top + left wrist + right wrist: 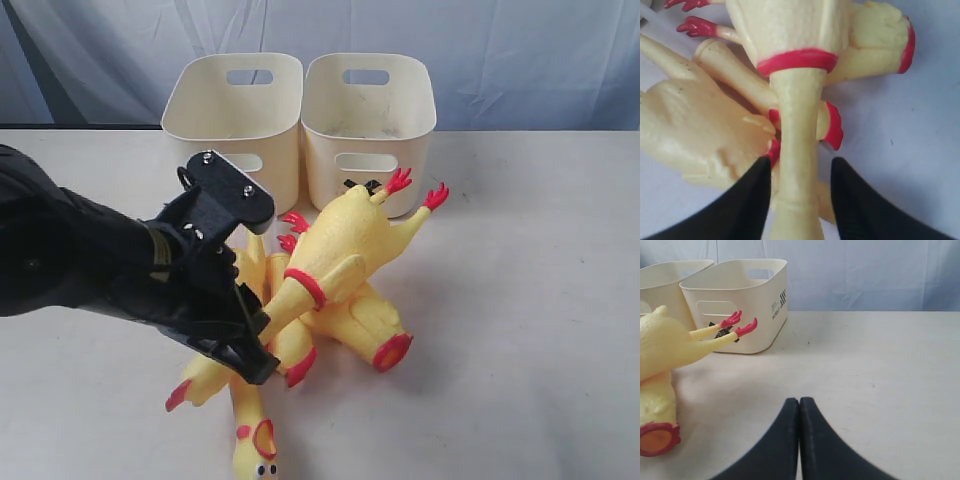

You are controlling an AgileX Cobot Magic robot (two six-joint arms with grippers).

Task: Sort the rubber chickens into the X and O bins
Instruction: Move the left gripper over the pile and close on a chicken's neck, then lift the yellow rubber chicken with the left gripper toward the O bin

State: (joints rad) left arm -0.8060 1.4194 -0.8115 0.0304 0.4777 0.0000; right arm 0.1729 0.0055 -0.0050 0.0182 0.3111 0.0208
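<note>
A: Status of the left gripper (800,172)?
B: Partly open around the neck of one chicken (350,240), tilted above the other chickens (365,322), its feet near a bin (370,110).
A: And the right gripper (799,405)?
B: Fingers pressed together above the table (880,365), apart from the chickens.

Two bins sit side by side at the back of the counter (520,300), left bin (232,110) right up against right bin (368,110). Just in front, the top chicken (345,245) lies tilted across the others, feet by the right bin, neck between the left gripper (801,170) jaws. The headless body (365,320) is underneath, and another chicken's head (255,445) is nearest the front edge.
</note>
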